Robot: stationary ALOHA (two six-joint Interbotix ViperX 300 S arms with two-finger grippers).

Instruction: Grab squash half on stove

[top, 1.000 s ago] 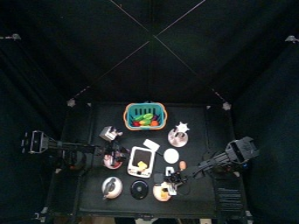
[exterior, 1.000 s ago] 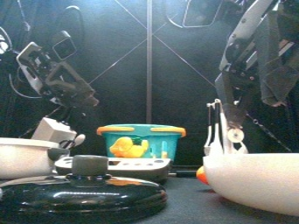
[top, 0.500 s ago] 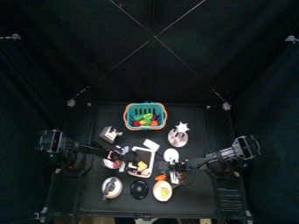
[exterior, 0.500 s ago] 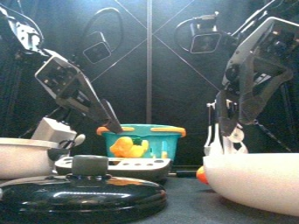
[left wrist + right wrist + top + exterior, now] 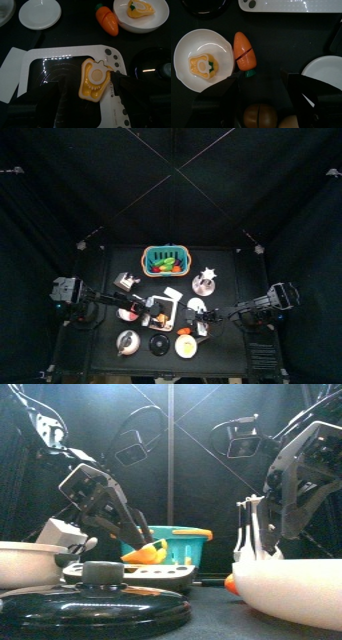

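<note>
Yellow-orange, the squash half (image 5: 94,78) lay cut face up on the stove (image 5: 67,65), toward the edge bearing the row of small knobs, and that white stove is the landmark here. Nearest the front edge, ahead of the stove, sat a dark pan lid (image 5: 91,606) and a big white bowl (image 5: 297,592). The left gripper (image 5: 75,93) hung low right over the stove, its jaws spread wide with the squash half between them; one fingertip (image 5: 117,78) sat just beside the squash, but I could not tell whether it touched, and nothing was gripped. Just off the stove's side lay a toy carrot (image 5: 244,51), beside a white dish holding a yellow pepper slice (image 5: 201,66). The right gripper (image 5: 263,85) hovered near that carrot, jaws open and empty. A white round plate (image 5: 39,13) lay off another corner of the stove. Beyond the stove, farthest back, stood the green basket (image 5: 167,258).
</note>
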